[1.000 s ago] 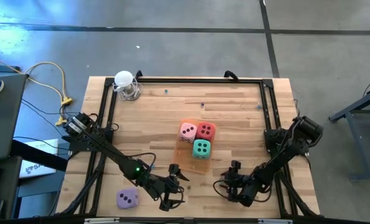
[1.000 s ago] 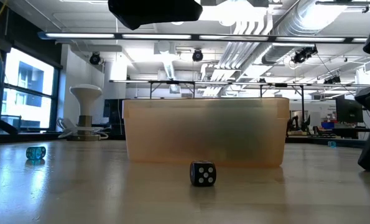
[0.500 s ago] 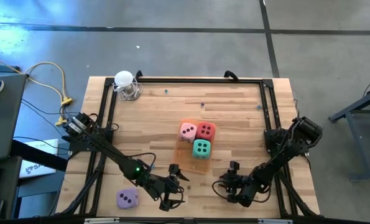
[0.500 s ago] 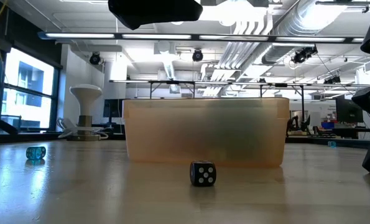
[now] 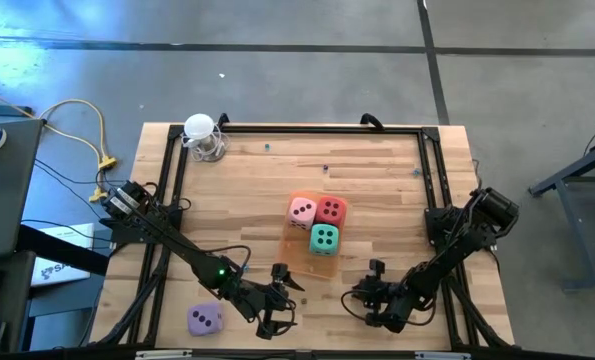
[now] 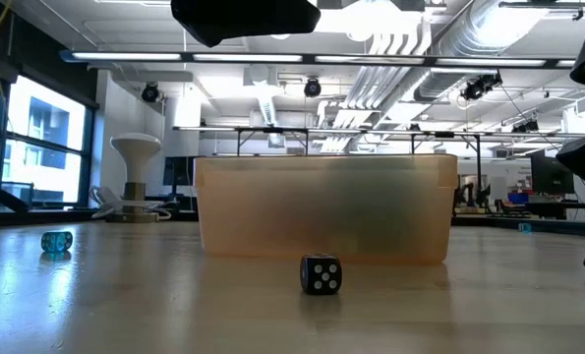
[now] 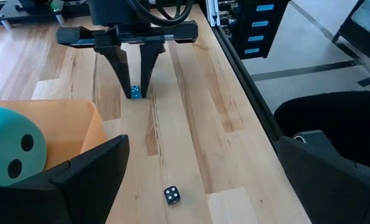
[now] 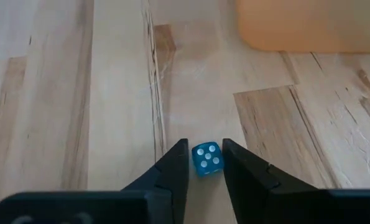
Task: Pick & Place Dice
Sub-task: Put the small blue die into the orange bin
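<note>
Blue and translucent: a small blue die point(image 8: 207, 159), sitting right between the fingers of the right end effector point(image 8: 205, 144), low on the bench point(image 8: 79, 93). Fingers narrowed to about the width of this die, one pad against each of two opposite faces as far as can be seen. Die not lifted, its underside flat on the wood. Five pale pips on the upper face.

Ahead of these fingertips and a little to one side, on the bare planks, the near edge of the orange tray point(image 8: 309, 25). Inside that tray, seen from above, three big soft dice packed together: pink die point(image 5: 302, 210) and red die point(image 5: 331, 209) on the side far from the end effector, teal die point(image 5: 324, 238) on the near side, closest to it. Fourth one, the lilac die point(image 5: 204, 319), not in the tray: alone on the bench, beside the left end effector point(image 5: 285, 300) and on its outer side. Left end effector waiting with fingers fully spread and nothing between them, facing the right one across a short stretch of bench, with a small black die point(image 7: 171, 195) lying in that stretch.

Step in hand, as a judgement: the grasp of a pick, but on the tiny blue cube and not on one of the soft dice. Next move probably a straight lift, then a short carry forward over the tray wall. Needs a firm and centred pinch first, because so small a hard cube could easily twist or pop out sideways. Lilac die not yet collected.
</note>
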Controlling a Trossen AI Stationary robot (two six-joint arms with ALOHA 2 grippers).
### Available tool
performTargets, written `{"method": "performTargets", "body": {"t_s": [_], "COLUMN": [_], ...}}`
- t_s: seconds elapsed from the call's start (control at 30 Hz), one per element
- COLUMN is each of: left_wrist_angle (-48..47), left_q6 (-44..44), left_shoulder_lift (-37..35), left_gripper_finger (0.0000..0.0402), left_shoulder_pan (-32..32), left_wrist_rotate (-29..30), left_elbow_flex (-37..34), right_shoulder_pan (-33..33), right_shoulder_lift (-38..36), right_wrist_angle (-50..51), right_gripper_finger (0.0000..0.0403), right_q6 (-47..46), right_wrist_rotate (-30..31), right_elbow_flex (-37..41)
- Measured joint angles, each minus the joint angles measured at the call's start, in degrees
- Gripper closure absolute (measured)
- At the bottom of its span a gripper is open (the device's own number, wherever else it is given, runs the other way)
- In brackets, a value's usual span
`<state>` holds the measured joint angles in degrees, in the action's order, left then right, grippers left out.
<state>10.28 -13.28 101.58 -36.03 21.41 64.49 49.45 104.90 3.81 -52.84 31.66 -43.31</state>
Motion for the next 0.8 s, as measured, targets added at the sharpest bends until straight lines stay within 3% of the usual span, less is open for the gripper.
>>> {"method": "performTargets", "body": {"t_s": [0.2, 0.43, 0.6, 0.8], "left_wrist_angle": [0.00, 0.02, 0.04, 0.07], "left_q6": [0.00, 0.02, 0.02, 0.02], "left_shoulder_lift": [0.00, 0.00, 0.00, 0.00], "left_gripper_finger": [0.0002, 0.0002, 0.0002, 0.0002], "left_shoulder_pan": [0.01, 0.02, 0.30, 0.35], "left_wrist_rotate": [0.00, 0.00, 0.00, 0.01], "left_elbow_flex": [0.00, 0.00, 0.00, 0.01], "right_shoulder_pan": [-0.02, -0.07, -2.07, -5.23], "right_shoulder_lift": [-1.29, -4.52, -7.11, -9.38], "right_wrist_angle": [0.09, -2.65, -10.08, -21.36], "right_gripper_finger": [0.0363, 0.0363, 0.0365, 0.0364], "right_q6": [0.43, 6.12, 15.58, 32.42], "right_wrist_rotate": [-0.74, -1.18, 1.51, 0.09], "right_elbow_flex": [0.13, 0.52, 0.34, 0.22]}}
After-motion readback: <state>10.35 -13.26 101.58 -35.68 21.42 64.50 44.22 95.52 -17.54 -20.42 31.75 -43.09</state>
